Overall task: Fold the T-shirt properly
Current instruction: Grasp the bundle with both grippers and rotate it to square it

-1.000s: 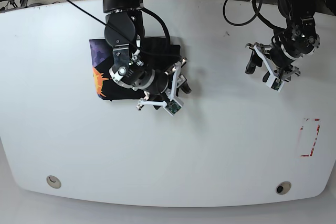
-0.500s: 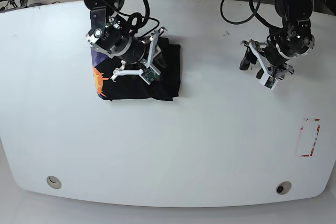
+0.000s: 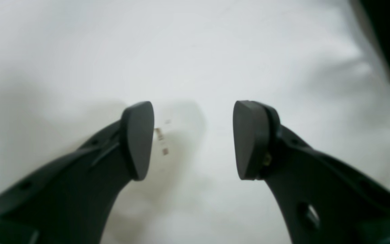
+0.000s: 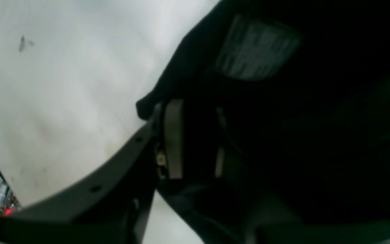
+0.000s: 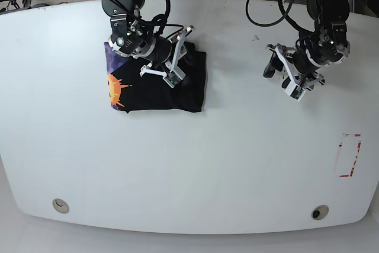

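On the far left part of the white table point(image 5: 189, 164), the T-shirt point(image 5: 155, 87) lies folded into a compact black rectangle, with an orange and purple print showing along its left edge. Its near and right edges look fairly straight, and the right edge sits slightly raised. The right gripper point(image 4: 190, 139) is over the shirt's upper right portion, its fingers close together with black fabric around them; the wrist view is too dark to tell whether cloth is pinched. A grey label point(image 4: 256, 51) shows on the fabric there. The left gripper point(image 3: 193, 139) hovers well apart at the table's right side, jaws spread with nothing between them. Wide bare tabletop lies between the arms and toward the near edge, where red tape marks point(image 5: 349, 155) sit at the right.
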Tool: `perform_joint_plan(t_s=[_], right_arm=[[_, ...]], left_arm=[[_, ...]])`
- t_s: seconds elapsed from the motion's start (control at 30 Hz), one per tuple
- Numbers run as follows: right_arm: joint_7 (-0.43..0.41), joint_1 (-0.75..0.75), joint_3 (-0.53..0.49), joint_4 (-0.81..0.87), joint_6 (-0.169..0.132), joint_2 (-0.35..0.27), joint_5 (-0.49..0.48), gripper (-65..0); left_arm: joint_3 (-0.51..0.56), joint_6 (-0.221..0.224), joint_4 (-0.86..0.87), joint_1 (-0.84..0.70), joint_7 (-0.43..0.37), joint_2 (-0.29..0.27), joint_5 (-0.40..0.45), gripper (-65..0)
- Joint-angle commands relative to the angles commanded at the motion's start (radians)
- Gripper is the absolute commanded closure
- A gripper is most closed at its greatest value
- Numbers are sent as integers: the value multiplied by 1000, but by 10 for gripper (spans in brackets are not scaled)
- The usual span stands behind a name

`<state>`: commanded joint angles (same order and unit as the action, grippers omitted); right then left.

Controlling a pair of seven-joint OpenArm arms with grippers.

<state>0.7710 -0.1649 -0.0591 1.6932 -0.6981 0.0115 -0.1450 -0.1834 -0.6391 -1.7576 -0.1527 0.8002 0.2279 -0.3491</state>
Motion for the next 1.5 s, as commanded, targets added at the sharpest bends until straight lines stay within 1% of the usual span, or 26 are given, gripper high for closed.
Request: perform_joint_plan(t_s=[0.07, 0.2, 0.23, 0.3, 0.4, 0.47, 0.5, 0.57, 0.6, 0.67, 0.73, 0.8, 0.83, 0.87, 0.93, 0.97, 1.0, 1.07, 1.2, 1.3, 1.4, 1.43, 1.5], right_arm=[[8, -5, 6, 52, 0, -3, -2, -117], [91, -25, 12, 219, 0, -12, -2, -117], [115, -23, 29, 261, 0, -25, -2, -117], [152, -14, 66, 315, 0, -29, -3, -117], [183, 31, 138, 325, 0, -32, -3, -117], [189, 61, 195, 322, 0, -58, -3, -117], [190, 83, 212, 308, 0, -72, -3, -117], [192, 124, 222, 267, 0, -104, -3, -117], [192, 138, 222, 249, 0, -126, -3, -117], [187, 170, 222, 192, 0, -152, -3, -117], [184, 209, 222, 118, 0, -167, -3, -117], [164, 229, 222, 63, 0, -169, -2, -116], [141, 232, 222, 38, 0, -176, -2, -116], [103, 236, 222, -2, 0, -196, -2, -116], [51, 239, 219, -58, 0, -212, -2, -116], [14, 239, 219, -107, 0, -221, -2, -116], [-9, 241, 219, -138, 0, -226, -2, -116], [-38, 255, 221, -190, 0, -232, 2, -116], [-109, 262, 221, -298, 0, -262, -3, -116], [-158, 256, 227, -342, 0, -279, -3, -116], [-152, 252, 250, -333, 0, -285, -3, -116], [-138, 249, 256, -311, 0, -282, -3, -116], [-81, 233, 295, -245, 0, -273, -3, -116]], left_arm=[[28, 0, -28, 0, 0, 0, 2, -344], [95, 2, -87, -2, 0, 0, 2, -344], [118, 2, -98, -2, 0, 0, 2, -344], [175, 6, -109, 0, 0, -2, 2, -344], [253, 8, -109, 2, 0, -2, 2, -344], [299, 8, -109, 9, 0, -3, 3, -344], [327, 9, -109, 18, 0, -14, 3, -343], [365, 12, -109, 25, 0, -52, 5, -343], [379, 23, -109, 25, 0, -68, 5, -343], [404, 52, -98, 29, 0, -97, 6, -343], [434, 84, -71, 52, 0, -138, 6, -343], [460, 104, -43, 69, 0, -173, 17, -343], [470, 110, -26, 71, 0, -189, 38, -343], [486, 114, 15, 72, 0, -215, 80, -343], [506, 112, 64, 92, -2, -247, 137, -343], [523, 112, 107, 118, -2, -267, 183, -343], [529, 112, 132, 130, -2, -272, 207, -343], [535, 109, 184, 153, -2, -273, 230, -343], [528, 107, 308, 218, -3, -267, 233, -343], [529, 107, 381, 270, -12, -224, 229, -343], [529, 106, 407, 318, -48, -192, 229, -343], [529, 104, 407, 318, -46, -181, 227, -343], [529, 95, 371, 322, -44, -152, 227, -344]])
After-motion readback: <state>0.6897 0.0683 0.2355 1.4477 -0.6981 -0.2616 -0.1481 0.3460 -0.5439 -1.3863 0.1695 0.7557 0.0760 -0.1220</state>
